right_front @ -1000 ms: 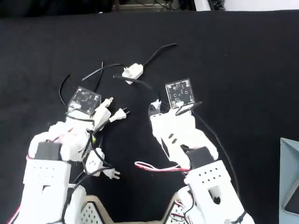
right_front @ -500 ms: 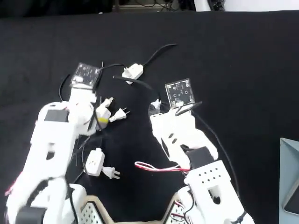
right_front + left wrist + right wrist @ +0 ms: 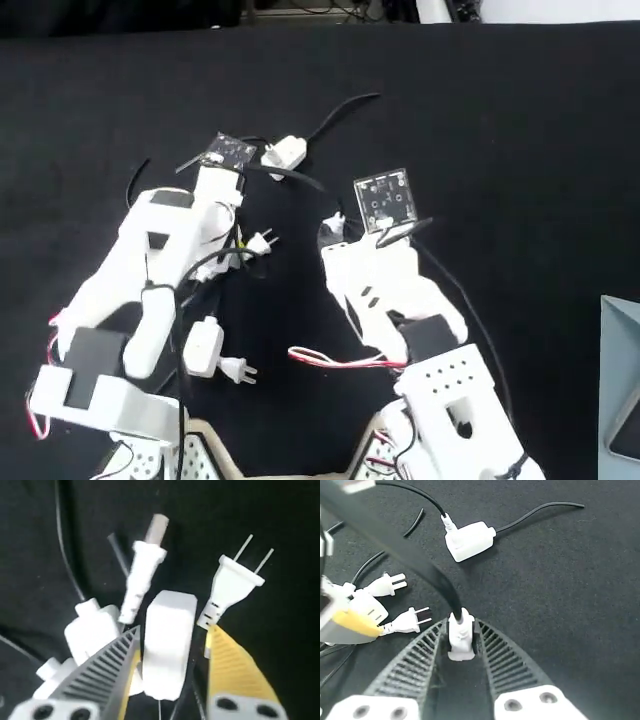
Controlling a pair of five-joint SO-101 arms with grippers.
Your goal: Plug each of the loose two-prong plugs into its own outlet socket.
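My left gripper [image 3: 172, 630] [image 3: 238, 245] points down, open, around a white socket block [image 3: 167, 645]. Its grey finger [image 3: 107, 665] touches one side of the block, and a narrow gap with a black cord separates the block from the yellow finger [image 3: 230, 670]. Just beyond lie a two-prong plug [image 3: 235, 580] [image 3: 262, 240] and a second plug [image 3: 145, 565]. My right gripper [image 3: 460, 625] [image 3: 335, 225] is shut on a white plug [image 3: 460, 637] with a black cord. Ahead of it lies another white socket [image 3: 470, 540] [image 3: 283, 153].
A third white socket [image 3: 203, 345] with a loose plug [image 3: 238, 372] lies near the left arm's base. Black cords cross the dark table [image 3: 520, 120]. Red and white wires [image 3: 330, 358] trail beside the right arm. A grey object [image 3: 620, 380] sits at the right edge.
The left arm has unfolded and swung forward and right, bringing its gripper down over the socket block by the two plugs. The right arm and its plug have not moved.
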